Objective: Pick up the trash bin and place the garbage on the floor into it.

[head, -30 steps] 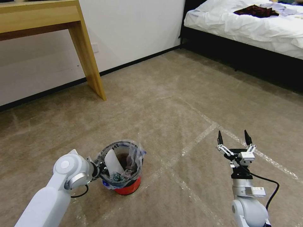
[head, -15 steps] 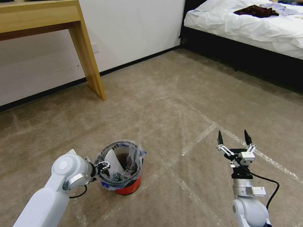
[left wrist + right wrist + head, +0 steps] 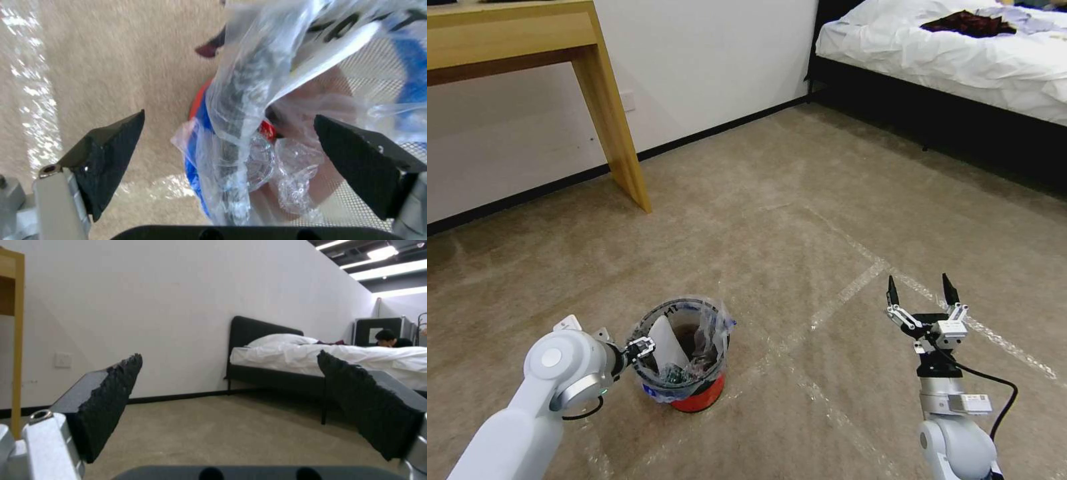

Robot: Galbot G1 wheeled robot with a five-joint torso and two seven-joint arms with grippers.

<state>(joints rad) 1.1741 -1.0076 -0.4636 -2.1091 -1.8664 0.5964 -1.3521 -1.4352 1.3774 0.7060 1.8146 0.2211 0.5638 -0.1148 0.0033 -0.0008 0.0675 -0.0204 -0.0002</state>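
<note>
The trash bin (image 3: 697, 399), a small red bucket lined with a crinkly clear bag, stands upright on the floor (image 3: 800, 220) in front of me, left of centre. Garbage (image 3: 666, 343) lies inside it: a flat white piece, clear plastic and something green-labelled. My left gripper (image 3: 642, 347) is open at the bin's left rim. In the left wrist view its black fingers (image 3: 111, 156) stand wide apart, with the bagged rim (image 3: 236, 133) in line between them. My right gripper (image 3: 924, 293) is open and empty, pointing up over the carpet at the right, its fingertips (image 3: 111, 396) spread.
A wooden table leg (image 3: 620, 133) stands by the white wall at the back left. A bed (image 3: 960, 60) with white bedding on a black frame fills the back right. Shiny tape lines (image 3: 854, 283) cross the carpet between the bin and the right arm.
My left arm has risen a little, and its gripper has opened beside the bin's rim. The bin and the right arm have not moved.
</note>
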